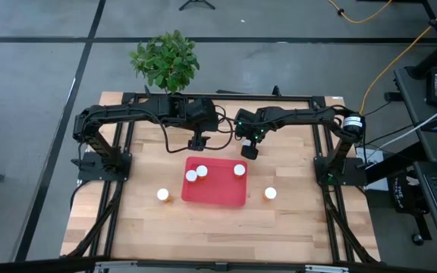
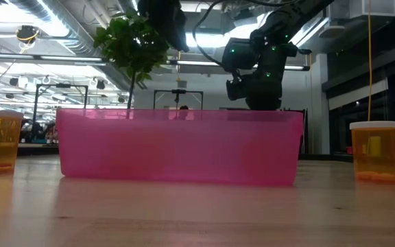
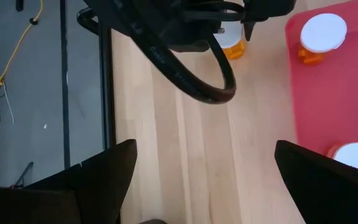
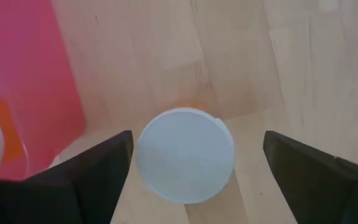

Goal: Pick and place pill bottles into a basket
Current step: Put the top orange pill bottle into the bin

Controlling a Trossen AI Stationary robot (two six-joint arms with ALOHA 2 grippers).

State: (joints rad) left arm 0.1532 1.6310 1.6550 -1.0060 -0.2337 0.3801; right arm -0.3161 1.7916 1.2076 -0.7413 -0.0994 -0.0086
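Right gripper (image 4: 191, 171) fingers spread wide, straddling a round white-capped amber pill bottle (image 4: 186, 155), no contact. Left gripper (image 3: 204, 180) spread, empty. Smooth red basket (image 1: 218, 191) alongside.

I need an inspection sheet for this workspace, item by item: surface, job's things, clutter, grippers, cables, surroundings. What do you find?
Surface: wooden table, bare wood around the tray.
Job's things: red tray at mid-table with three bottles inside; left bottle and right bottle stand on the table beside it; sixth bottle stands on the table just outside the tray.
Clutter: nothing seen.
Grippers: left gripper open, above bare table next to the tray; right gripper open, directly over the sixth bottle.
Cables: black cable looping from the arm; yellow cable on the floor.
Surroundings: plant beyond the far edge.
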